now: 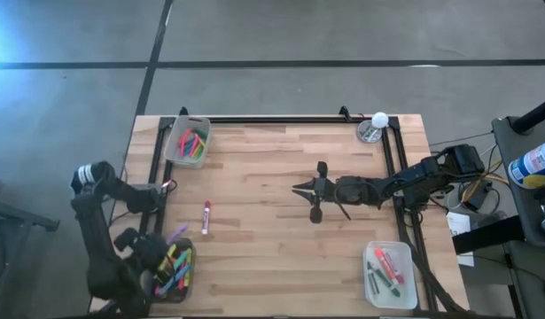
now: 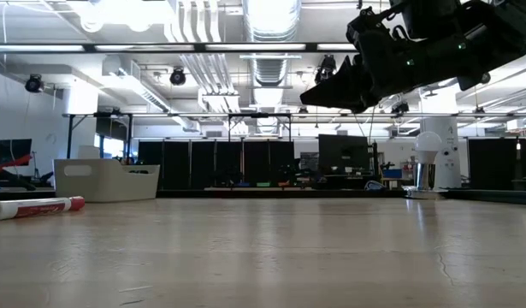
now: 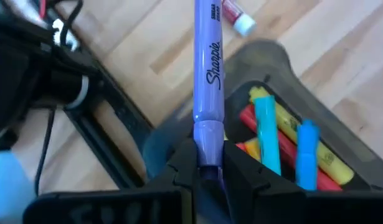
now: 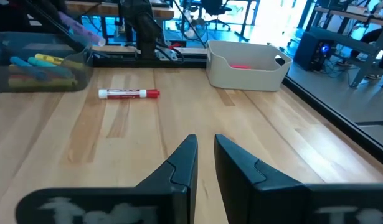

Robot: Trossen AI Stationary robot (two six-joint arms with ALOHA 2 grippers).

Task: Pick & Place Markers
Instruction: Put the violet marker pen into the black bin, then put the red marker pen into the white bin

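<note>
Risk: purple marker [image 3: 208,74] held only by its end, can tilt or slip from left gripper [image 3: 208,163] and miss dark bin [image 3: 284,68] under it. Left fingers narrow, clamped on marker over bin at table's near-left corner. Right gripper [image 4: 205,163] empty, narrow gap, above table middle. White-red marker [image 1: 206,216] lies loose on table.

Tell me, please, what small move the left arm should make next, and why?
Probably lower and open the left gripper: it is shut on the purple marker directly above the dark bin already holding markers, so releasing should drop it in.
</note>
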